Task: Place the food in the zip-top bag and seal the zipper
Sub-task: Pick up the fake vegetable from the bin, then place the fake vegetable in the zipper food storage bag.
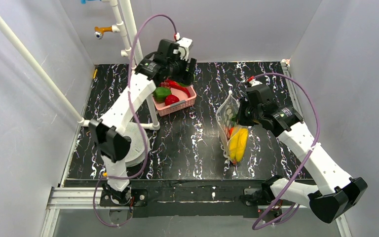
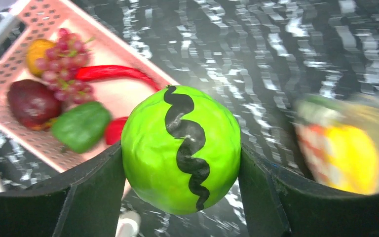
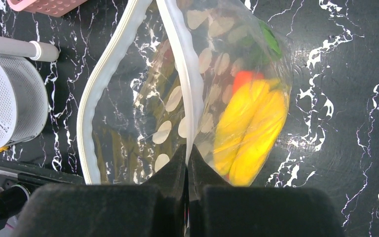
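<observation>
**Left pincer (image 2: 181,170) holds a glossy green toy ball (image 2: 180,148); right pincer (image 3: 187,165) pinches the clear zip-top bag (image 3: 143,113)**

The left pincer's two black fingers press against either side of the green ball, which has a wavy black stripe down its face. From above, this pincer hangs at the far end of the pink slotted plastic basket (image 1: 177,106). The basket sits on the black, white-veined tabletop (image 1: 187,143).

In the basket lie a bunch of purple-red toy grapes (image 2: 61,64), a long red chili (image 2: 113,73), a dark red round fruit (image 2: 32,102) and a green pepper (image 2: 81,126).

The zip-top bag is well apart from the ball, off to the right of the tabletop. The right pincer is closed tightly on one lip of the bag's mouth, its fingertips meeting on the pale zipper strip (image 3: 185,64). The other lip bows away to the side, so the mouth gapes.

Inside the bag, beyond the pincer, are a yellow toy banana (image 3: 249,133), an orange-red piece (image 3: 244,79) and a green piece (image 3: 271,42).
</observation>
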Controlling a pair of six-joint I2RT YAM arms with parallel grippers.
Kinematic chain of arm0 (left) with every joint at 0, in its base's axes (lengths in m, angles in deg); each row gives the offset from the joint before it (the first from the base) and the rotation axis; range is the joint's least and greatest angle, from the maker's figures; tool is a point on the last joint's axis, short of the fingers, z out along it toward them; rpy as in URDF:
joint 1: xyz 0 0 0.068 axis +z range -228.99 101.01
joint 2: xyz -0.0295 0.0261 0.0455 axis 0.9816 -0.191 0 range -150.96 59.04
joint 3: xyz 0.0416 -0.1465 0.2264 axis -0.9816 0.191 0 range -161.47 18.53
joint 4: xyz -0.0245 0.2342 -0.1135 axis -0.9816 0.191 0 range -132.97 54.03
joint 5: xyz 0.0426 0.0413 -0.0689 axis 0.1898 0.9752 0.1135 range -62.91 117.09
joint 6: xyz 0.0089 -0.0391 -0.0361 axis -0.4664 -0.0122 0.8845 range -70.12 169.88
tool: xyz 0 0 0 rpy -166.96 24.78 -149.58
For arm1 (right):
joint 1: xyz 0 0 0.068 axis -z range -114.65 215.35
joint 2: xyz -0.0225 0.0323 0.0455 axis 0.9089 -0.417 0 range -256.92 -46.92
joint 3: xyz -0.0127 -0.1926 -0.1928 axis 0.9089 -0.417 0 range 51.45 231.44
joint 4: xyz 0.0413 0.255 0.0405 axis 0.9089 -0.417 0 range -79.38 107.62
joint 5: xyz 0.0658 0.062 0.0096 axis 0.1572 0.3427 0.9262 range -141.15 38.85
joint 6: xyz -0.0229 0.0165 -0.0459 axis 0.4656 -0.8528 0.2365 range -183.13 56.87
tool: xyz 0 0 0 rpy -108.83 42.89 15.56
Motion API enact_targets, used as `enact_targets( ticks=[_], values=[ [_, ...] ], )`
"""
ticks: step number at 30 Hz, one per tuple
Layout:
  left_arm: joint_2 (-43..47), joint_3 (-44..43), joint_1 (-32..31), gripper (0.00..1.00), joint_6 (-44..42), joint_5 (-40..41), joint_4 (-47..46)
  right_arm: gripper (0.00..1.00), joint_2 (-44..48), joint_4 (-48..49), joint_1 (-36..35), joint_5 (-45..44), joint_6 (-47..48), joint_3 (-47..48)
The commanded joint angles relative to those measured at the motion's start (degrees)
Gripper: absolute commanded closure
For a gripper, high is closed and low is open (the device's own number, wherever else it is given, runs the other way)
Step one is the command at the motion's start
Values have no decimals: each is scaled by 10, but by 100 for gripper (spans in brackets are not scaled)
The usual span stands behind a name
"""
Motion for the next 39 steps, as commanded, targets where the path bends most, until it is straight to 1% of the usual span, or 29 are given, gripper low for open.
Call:
enact_targets(
  ticks=[1, 2, 4, 5, 7, 9, 10, 11, 14, 17, 20, 22, 25, 31, 32, 33, 35, 37, 39],
  values=[
    [101, 35, -4, 100, 102, -190, 22, 99, 9, 20, 4, 12, 7, 23],
    [119, 51, -4, 100, 124, -234, 10, 99, 7, 22, 4, 21, 7, 24],
    [160, 98, -5, 100, 171, -322, -47, 99, 3, 34, 4, 47, 9, 23],
    [194, 130, -6, 100, 206, -359, -85, 99, 0, 43, 4, 66, 12, 23],
    [245, 203, -8, 100, 265, -401, -186, 99, -7, 58, 4, 101, 14, 24],
    [287, 270, -12, 100, 309, -407, -270, 99, -13, 78, 4, 136, 15, 26],
    [301, 300, -13, 100, 324, -407, -296, 99, -16, 87, 4, 156, 15, 30],
    [311, 307, -15, 100, 331, -407, -311, 99, -18, 96, 3, 171, 15, 34],
    [325, 326, -25, 100, 330, -407, -317, 99, -22, 118, 3, 211, 9, 44],
    [325, 336, -49, 100, 323, -397, -327, 99, -28, 132, 3, 237, -1, 49],
    [319, 344, -67, 100, 307, -369, -322, 99, -33, 135, 3, 244, -4, 47],
    [317, 353, -78, 100, 286, -332, -306, 99, -31, 137, 3, 243, -5, 41],
    [299, 353, -98, 100, 244, -254, -253, 99, -26, 143, 3, 250, -9, 30],
    [252, 301, -152, 100, 154, -130, -145, 99, -22, 141, 3, 258, -11, 19],
    [235, 284, -171, 99, 134, -87, -110, 99, -18, 141, 3, 260, -12, 15],
    [230, 279, -175, 96, 133, -75, -102, 99, -17, 140, 3, 259, -12, 14],
    [223, 272, -180, 90, 131, -58, -95, 99, -16, 139, 3, 259, -11, 12],
    [221, 271, -182, 83, 131, -52, -95, 99, -16, 140, 3, 261, -11, 10],
    [219, 265, -183, 78, 129, -51, -93, 99, -15, 142, 3, 263, -12, 7]
  ],
)
